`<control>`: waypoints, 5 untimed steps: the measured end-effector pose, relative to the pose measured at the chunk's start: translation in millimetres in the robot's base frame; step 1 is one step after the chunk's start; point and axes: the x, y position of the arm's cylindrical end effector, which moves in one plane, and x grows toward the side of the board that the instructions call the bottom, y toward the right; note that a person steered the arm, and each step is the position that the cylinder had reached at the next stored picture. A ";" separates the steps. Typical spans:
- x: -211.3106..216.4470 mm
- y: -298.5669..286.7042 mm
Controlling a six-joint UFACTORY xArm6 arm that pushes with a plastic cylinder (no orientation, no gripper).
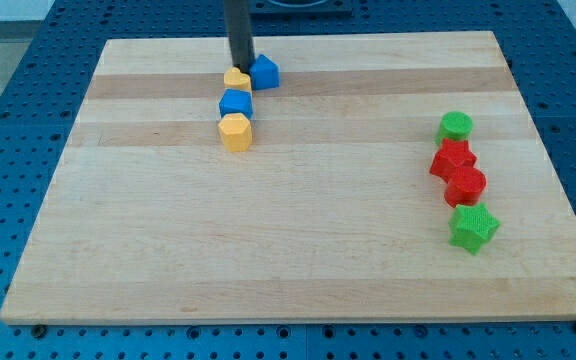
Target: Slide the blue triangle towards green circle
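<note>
The blue triangle (265, 71) lies near the top of the wooden board (298, 250), left of centre. My tip (242, 66) stands right at its left side, touching or almost touching it, and just above a small yellow block (236, 79). The green circle (455, 126) lies far off at the view's right, at the top of a column of blocks.
Below the small yellow block lie a blue block (236, 102) and a yellow hexagon (235, 131) in a column. Under the green circle lie a red star (452, 158), a red block (466, 185) and a green star (473, 228).
</note>
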 end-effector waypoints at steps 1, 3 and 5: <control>25.5 45.2; 84.3 67.1; 69.3 43.6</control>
